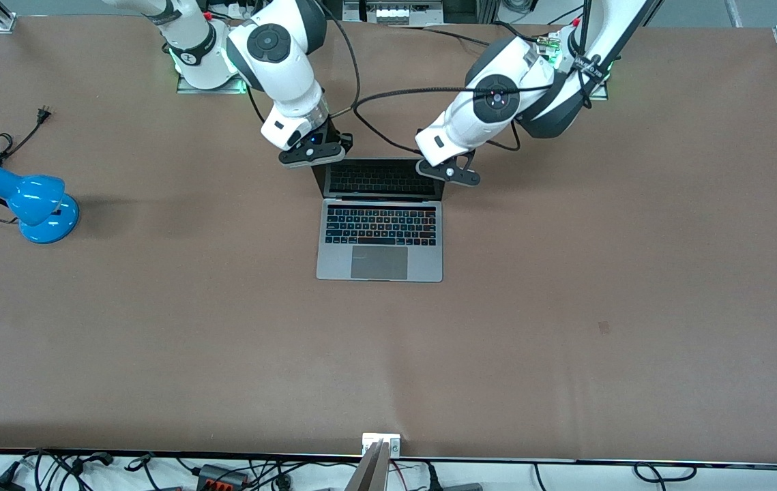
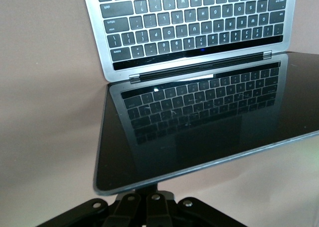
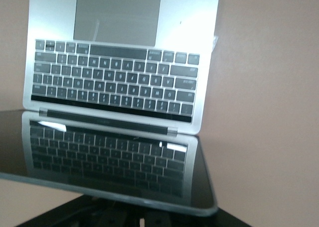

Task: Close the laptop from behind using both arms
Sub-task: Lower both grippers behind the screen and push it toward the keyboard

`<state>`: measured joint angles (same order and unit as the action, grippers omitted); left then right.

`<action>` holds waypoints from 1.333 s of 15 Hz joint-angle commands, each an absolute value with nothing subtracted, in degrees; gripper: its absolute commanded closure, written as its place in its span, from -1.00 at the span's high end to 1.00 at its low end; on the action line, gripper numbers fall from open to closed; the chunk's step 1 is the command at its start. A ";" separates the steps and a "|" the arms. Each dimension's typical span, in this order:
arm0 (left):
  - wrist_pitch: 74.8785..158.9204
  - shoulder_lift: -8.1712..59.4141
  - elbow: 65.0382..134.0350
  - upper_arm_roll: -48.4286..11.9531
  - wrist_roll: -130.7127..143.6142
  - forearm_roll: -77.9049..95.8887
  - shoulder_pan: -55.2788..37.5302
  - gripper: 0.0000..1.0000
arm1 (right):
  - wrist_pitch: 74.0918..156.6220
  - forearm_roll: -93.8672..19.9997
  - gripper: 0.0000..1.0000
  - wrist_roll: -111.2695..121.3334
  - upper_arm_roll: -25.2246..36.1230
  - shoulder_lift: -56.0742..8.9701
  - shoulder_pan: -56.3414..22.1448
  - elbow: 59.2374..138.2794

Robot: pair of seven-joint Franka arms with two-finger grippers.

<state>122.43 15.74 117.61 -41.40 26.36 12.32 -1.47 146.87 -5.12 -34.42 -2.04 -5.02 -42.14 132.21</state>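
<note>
The space-grey laptop lies open in the middle of the table, keyboard and trackpad toward the front camera. Its black screen leans back from the keyboard and mirrors the keys. My right gripper is at the screen's top corner toward the right arm's end, on the lid's back side. My left gripper is at the other top corner. In the left wrist view the shut fingers press against the lid's top edge. In the right wrist view the gripper sits dark under the lid's edge, fingers together.
A blue desk lamp with a black cord and plug lies near the right arm's end of the table. Black cables hang between the two arms above the laptop's lid.
</note>
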 commanded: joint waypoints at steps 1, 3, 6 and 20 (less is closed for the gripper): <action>122.26 18.10 114.88 -41.22 25.84 12.92 -1.32 -1.00 | 150.54 -3.60 -1.00 -34.98 -2.20 -6.32 -40.87 131.75; 122.26 18.98 114.17 -39.82 25.84 12.92 -1.41 -1.00 | 153.53 -3.60 -1.00 -34.81 -2.20 -7.64 -40.08 131.66; 122.17 20.39 112.24 -39.73 25.84 12.92 -1.41 -1.00 | 157.83 -3.52 -1.00 -34.72 -1.94 -9.66 -39.64 131.57; 122.25 37.17 99.76 -37.70 31.55 0.01 -3.16 -1.00 | 164.53 1.84 -1.00 -32.96 -1.76 -19.24 -35.86 124.19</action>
<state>122.72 34.54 103.14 -37.71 29.73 2.88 -2.54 162.73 0.49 -34.02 -1.70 -17.28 -37.09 125.99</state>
